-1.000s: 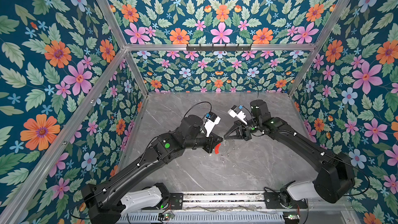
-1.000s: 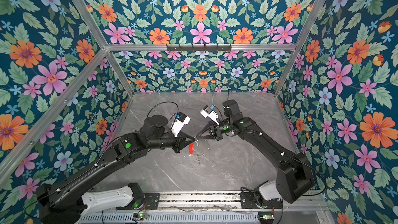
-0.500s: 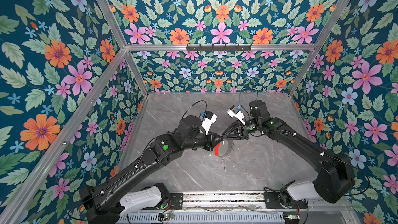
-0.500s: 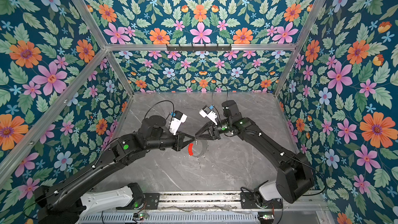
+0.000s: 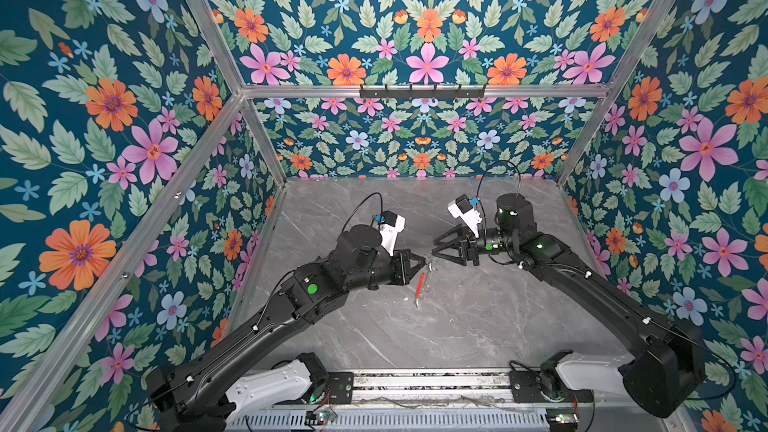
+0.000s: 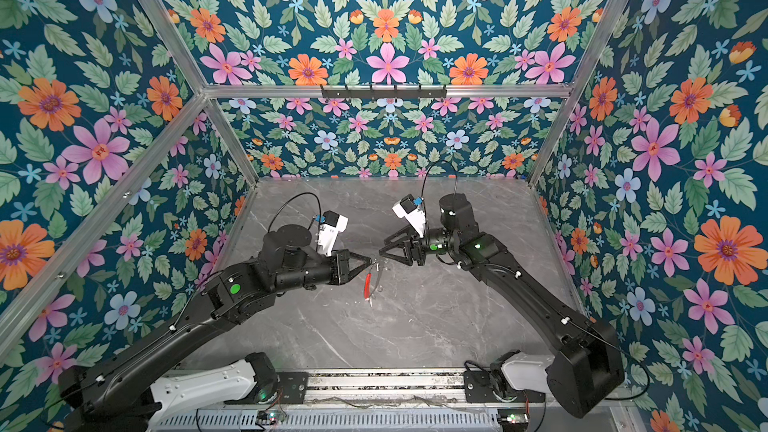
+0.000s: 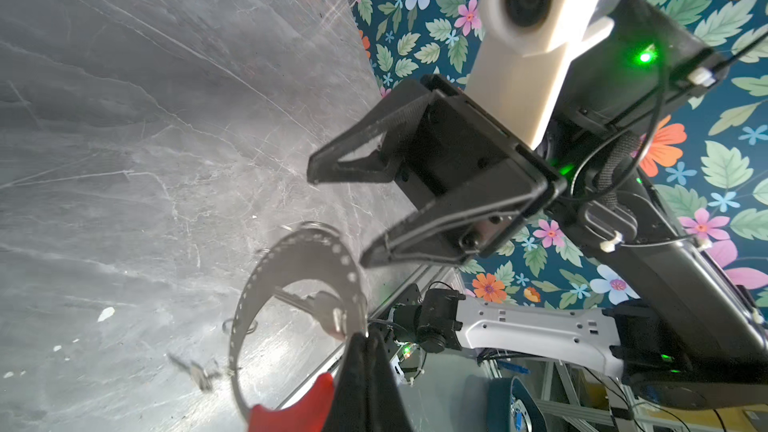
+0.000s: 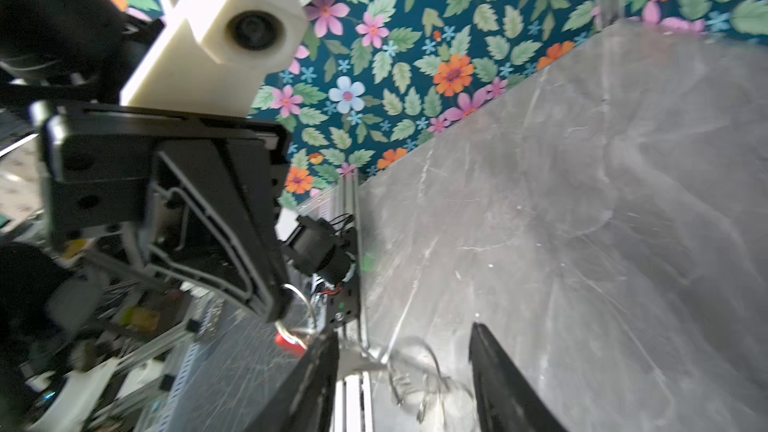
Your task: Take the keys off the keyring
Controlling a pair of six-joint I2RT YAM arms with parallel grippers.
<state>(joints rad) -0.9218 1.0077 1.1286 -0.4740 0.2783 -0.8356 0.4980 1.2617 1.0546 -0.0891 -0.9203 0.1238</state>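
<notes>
My left gripper is shut on the top of the keyring, a thin grey hoop that hangs below it over the table with its red sleeve on one arc. In the left wrist view the left gripper pinches the hoop and one of the keys hangs inside it. My right gripper stands open just right of the hoop. In the right wrist view a blurred bunch of silvery rings and keys lies between its fingers; contact cannot be told.
The grey marble table is walled by floral panels on three sides. The arm bases sit on a metal rail along its front edge. White specks lie on the table under the hoop.
My right gripper has gone from shut to open beside the hoop. The left gripper has kept its grip and risen slightly, and the hoop now hangs edge-on.
</notes>
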